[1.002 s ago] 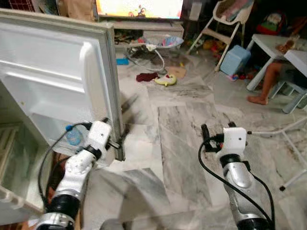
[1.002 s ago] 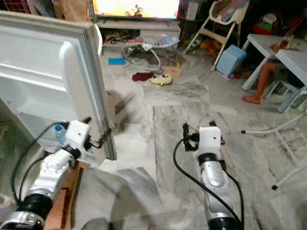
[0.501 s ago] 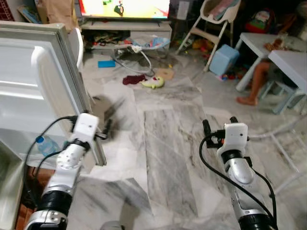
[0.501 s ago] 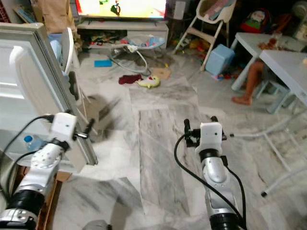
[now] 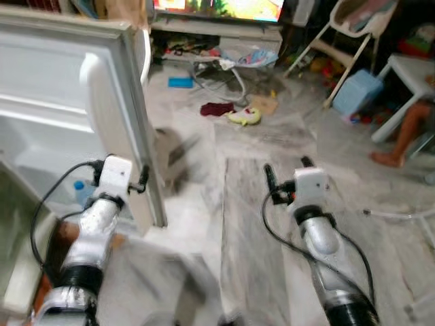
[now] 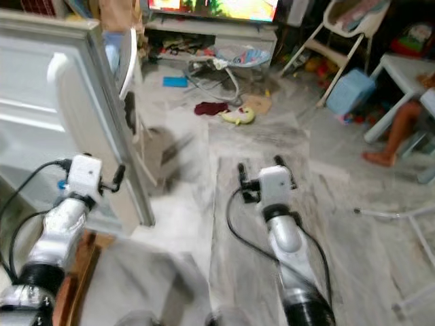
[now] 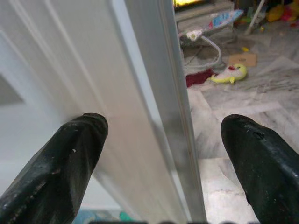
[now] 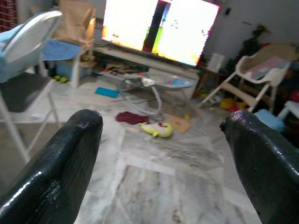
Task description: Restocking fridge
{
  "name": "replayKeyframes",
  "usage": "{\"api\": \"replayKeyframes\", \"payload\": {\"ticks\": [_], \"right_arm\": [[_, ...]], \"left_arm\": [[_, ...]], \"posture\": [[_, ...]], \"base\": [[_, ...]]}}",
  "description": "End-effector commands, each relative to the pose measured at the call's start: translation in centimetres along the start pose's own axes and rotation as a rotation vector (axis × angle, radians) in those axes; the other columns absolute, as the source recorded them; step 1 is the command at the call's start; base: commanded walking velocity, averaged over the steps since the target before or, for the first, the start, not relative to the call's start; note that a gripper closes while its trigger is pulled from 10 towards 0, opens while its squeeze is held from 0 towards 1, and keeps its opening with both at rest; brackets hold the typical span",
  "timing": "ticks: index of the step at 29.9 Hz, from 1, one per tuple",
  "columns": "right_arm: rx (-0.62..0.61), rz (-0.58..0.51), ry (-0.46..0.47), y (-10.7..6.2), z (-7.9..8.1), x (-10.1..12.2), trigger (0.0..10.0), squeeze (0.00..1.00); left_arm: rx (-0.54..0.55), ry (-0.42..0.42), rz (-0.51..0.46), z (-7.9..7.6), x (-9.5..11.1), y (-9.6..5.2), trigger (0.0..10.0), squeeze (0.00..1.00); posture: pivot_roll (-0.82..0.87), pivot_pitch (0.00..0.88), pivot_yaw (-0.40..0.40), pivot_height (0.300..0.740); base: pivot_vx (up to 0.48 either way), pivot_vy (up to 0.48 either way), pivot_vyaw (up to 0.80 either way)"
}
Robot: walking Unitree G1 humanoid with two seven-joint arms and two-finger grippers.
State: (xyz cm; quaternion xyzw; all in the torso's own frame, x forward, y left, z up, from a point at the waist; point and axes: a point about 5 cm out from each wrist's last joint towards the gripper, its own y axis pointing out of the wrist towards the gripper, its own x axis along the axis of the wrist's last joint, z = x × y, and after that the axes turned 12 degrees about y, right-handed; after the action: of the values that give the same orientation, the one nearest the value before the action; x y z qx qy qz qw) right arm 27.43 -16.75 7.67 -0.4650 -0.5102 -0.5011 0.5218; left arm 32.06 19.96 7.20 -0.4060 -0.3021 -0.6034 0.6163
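The white fridge door (image 5: pixel 68 115) stands open on the left, its inner shelves facing me. A small water bottle with a blue cap (image 5: pixel 80 193) sits in the lower door shelf. My left gripper (image 5: pixel 141 182) is at the door's free edge; in the left wrist view its fingers (image 7: pixel 70 154) are spread wide with the door edge (image 7: pixel 173 107) between them, so it is open. My right gripper (image 5: pixel 285 173) hovers over the marble floor, open, with nothing between its fingers (image 8: pixel 65 154).
Beyond the door lie a baby bouncer (image 5: pixel 238 61), a red cloth (image 5: pixel 216 109) and a yellow toy (image 5: pixel 246 117) before a lit TV (image 5: pixel 217 7). A high chair (image 5: pixel 353 27), blue box (image 5: pixel 357 92), white table (image 5: pixel 414 68) and a person's leg (image 5: pixel 404 132) are at the right.
The whole picture has shifted, so the camera moved. My left gripper stays at the door's edge, and the right gripper stays open above the floor.
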Motion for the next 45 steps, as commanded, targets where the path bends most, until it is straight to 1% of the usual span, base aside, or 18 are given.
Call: {"api": "replayKeyframes", "payload": {"ticks": [1,5,8,9,11,14,19,22,24,25,28,29,32,33,37,39,43,45], "right_arm": [[0.012,-0.025,0.007,0.4,0.5,0.5,10.0,0.0],[-0.006,-0.023,0.005,0.3,0.2,0.3,10.0,0.0],[0.0,-0.017,0.004,0.3,0.5,0.1,10.0,0.0],[0.0,-0.017,0.004,0.3,0.5,0.1,10.0,0.0],[0.01,-0.022,0.001,0.6,0.8,0.2,10.0,0.0],[0.02,-0.029,-0.007,0.9,1.0,0.3,10.0,0.0],[0.018,-0.037,-0.015,1.0,0.9,0.5,10.0,0.0],[0.013,-0.036,-0.016,0.9,0.8,0.4,10.0,0.0],[-0.008,-0.023,0.004,0.6,0.6,0.1,10.0,0.0],[-0.009,-0.021,0.004,0.5,0.6,0.1,10.0,0.0],[-0.008,-0.022,0.002,0.4,0.6,0.0,10.0,0.0],[-0.006,-0.024,0.002,0.5,0.7,-0.1,10.0,0.0],[0.001,-0.024,0.003,0.6,0.9,-0.1,10.0,0.0],[0.009,-0.023,0.004,0.6,1.0,-0.2,10.0,0.0],[0.023,-0.022,0.002,0.8,1.2,-0.1,10.0,0.0],[0.028,-0.023,-0.001,0.8,1.2,-0.1,10.0,0.0],[0.029,-0.022,-0.003,0.8,1.2,-0.1,10.0,0.0],[0.027,-0.023,-0.005,0.7,1.2,0.0,10.0,0.0]], "left_arm": [[0.013,0.001,-0.042,0.6,1.3,0.6,10.0,0.0],[-0.051,-0.032,-0.089,-0.5,1.6,0.4,10.0,0.0],[-0.125,-0.033,-0.106,-1.9,1.7,0.5,10.0,0.0],[-0.125,-0.033,-0.106,-1.9,1.7,0.5,10.0,0.0],[-0.178,-0.035,-0.157,-3.1,3.0,1.2,10.0,0.0],[-0.211,-0.053,-0.209,-4.1,4.9,2.1,10.0,0.0],[-0.273,-0.083,-0.264,-4.9,5.9,1.8,10.0,0.0],[-0.288,-0.085,-0.263,-5.1,5.6,1.4,10.0,0.0],[-0.325,-0.08,-0.251,-4.9,3.5,-1.0,10.0,0.0],[-0.325,-0.076,-0.247,-4.9,3.1,-1.4,10.0,0.0],[-0.241,-0.078,-0.21,-4.1,1.6,-2.4,10.0,0.0],[-0.182,-0.094,-0.173,-3.5,0.5,-2.8,10.0,0.0],[-0.106,-0.106,-0.127,-2.7,-0.5,-2.9,10.0,0.0],[-0.065,-0.115,-0.095,-2.2,-0.8,-2.6,10.0,0.0],[-0.027,-0.113,-0.069,-1.5,-0.7,-2.1,10.0,0.0],[-0.004,-0.118,-0.051,-1.1,-0.2,-0.9,10.0,0.0],[-0.01,-0.122,-0.025,-1.6,1.0,1.0,10.0,0.0],[-0.045,-0.116,-0.034,-2.3,2.4,2.2,10.0,0.0]], "posture": [[0.01,0.0,-0.074,0.74],[0.01,0.0,-0.075,0.74],[0.01,0.0,-0.08,0.74],[0.01,0.0,-0.08,0.74],[0.01,0.0,-0.087,0.74],[0.01,0.0,-0.088,0.74],[0.0,0.0,-0.082,0.74],[0.0,0.0,-0.077,0.74],[-0.01,0.0,-0.066,0.74],[-0.01,0.0,-0.065,0.74],[0.0,0.0,-0.065,0.74],[0.01,0.0,-0.069,0.74],[0.01,0.0,-0.072,0.74],[0.01,0.0,-0.08,0.74],[0.01,0.0,-0.086,0.74],[0.01,0.0,-0.091,0.74],[0.0,0.0,-0.09,0.74],[-0.01,0.0,-0.086,0.74]], "base": [[0.0,0.0,0.0],[0.0,0.0,0.0],[0.0,0.0,0.0],[0.0,0.0,0.0],[0.0,0.0,0.0],[0.0,0.0,0.0],[0.0,0.0,0.0],[0.0,0.0,0.0],[0.0,0.0,0.0],[0.0,0.0,0.0],[0.0,0.0,0.0],[0.0,0.0,0.0],[0.0,0.0,0.0],[0.0,0.0,0.0],[0.0,0.0,0.0],[0.0,0.0,0.0],[0.0,0.0,0.0],[0.0,0.0,0.0]]}}
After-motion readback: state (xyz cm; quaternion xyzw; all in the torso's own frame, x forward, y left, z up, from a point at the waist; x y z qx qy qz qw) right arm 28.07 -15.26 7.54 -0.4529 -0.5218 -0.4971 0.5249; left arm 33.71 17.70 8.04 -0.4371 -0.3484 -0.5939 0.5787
